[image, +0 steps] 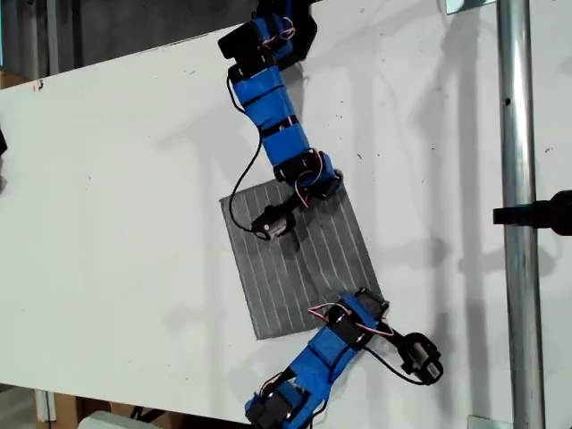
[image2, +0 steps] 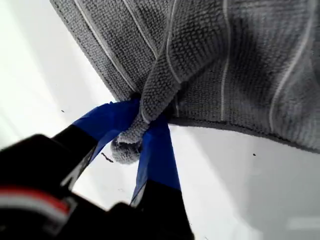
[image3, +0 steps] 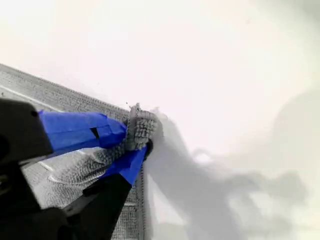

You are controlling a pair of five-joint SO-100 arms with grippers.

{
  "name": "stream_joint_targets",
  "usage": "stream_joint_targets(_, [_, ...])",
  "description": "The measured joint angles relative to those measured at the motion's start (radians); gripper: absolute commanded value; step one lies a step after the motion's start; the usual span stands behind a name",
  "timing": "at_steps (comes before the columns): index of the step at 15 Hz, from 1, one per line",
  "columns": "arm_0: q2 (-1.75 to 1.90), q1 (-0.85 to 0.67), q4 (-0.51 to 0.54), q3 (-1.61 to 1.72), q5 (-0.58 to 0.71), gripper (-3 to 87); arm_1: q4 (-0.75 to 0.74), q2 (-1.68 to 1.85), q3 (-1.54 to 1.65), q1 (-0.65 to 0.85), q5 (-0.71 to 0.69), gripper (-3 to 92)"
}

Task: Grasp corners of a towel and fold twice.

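- Towel (image: 299, 259), a grey, roughly square soft cloth with thin pale parallel stripes, lies spread flat near the middle of the white table (image: 134, 232), set at a slant in the exterior view.
- My first gripper (image2: 132, 142), with blue-taped jaws, is closed tightly on one corner (image2: 126, 149) of the cloth. The fabric is bunched into a small wad between the jaws and drawn up into a ridge behind them.
- In the exterior view this is the blue arm (image: 326, 353) coming in from the bottom edge, at the cloth's lower right corner.
- My second gripper (image3: 137, 132) is likewise clamped on a neighbouring corner (image3: 142, 125), with the looped pile showing between its blue jaws.
- It belongs to the blue arm (image: 268, 98) reaching down from the top of the exterior view, at the cloth's upper right corner.
- The tabletop is smooth, matt white with a few tiny dark specks, and carries soft grey shadows of both arms.
- A bare metal pole (image: 517, 134) runs level along the exterior view's right, with a black clamp (image: 536, 214) fixed to it.
- Beyond the table's far edge at the exterior view's top left, the room is dark.
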Motion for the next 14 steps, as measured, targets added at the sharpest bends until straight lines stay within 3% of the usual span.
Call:
stream_joint_targets(4, [0.17,0.0,0.14,0.006,0.106,-2.9,0.061,0.161,-0.008,-0.086,0.0,-0.1])
stream_joint_targets(9, [0.29,0.02,0.112,-0.029,0.291,-2.9,0.046,0.267,-0.032,-0.196,-0.037,-0.1])
stream_joint_targets(11, [0.357,-0.017,0.135,-0.005,0.279,-2.9,0.051,0.322,-0.025,-0.109,-0.052,-0.1])
stream_joint_targets(14, [0.569,-0.233,0.219,0.152,0.262,-2.9,0.08,0.405,0.066,0.129,-0.095,-0.1])
